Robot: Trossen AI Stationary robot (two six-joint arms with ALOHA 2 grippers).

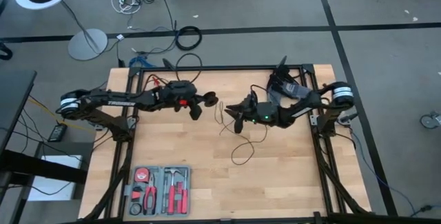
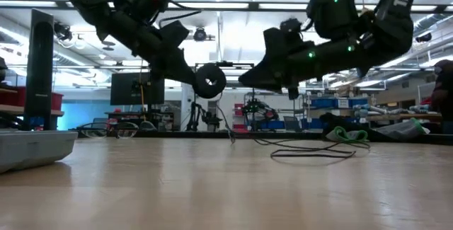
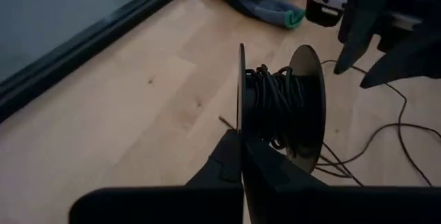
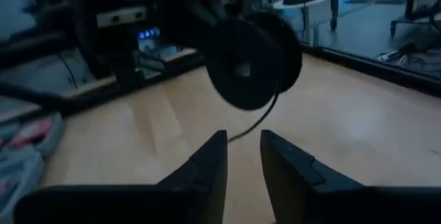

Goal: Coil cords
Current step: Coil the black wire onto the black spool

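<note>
The thin black cord is partly wound on a small black spool with two round discs [image 3: 279, 107], which my left gripper [image 3: 241, 156] is shut on above the table's middle [image 1: 207, 102]. The spool hangs clear of the table in the low view [image 2: 210, 80]. The rest of the cord hangs from the spool and lies in loose loops on the table [image 1: 240, 152] [image 2: 311, 149]. My right gripper [image 4: 242, 145] is open, level and just right of the spool [image 4: 249, 64]. The cord [image 4: 265, 117] passes right before its fingertips; I cannot tell whether it touches them. My left gripper pinches the edge of one spool disc [image 3: 241, 124] between its two fingers. The fingers come slanting down from the table's left. The spool is lifted clear of the table, its axle about level, and the cord trails slack from it down to the table.
An open tool case with pliers and screwdrivers [image 1: 160, 190] lies at the near left, also at the left edge of the low view [image 2: 35, 145]. A dark and green cloth [image 3: 275, 7] lies at the far right by my right arm's base. Bare wood [image 1: 275, 182] spreads at the near right.
</note>
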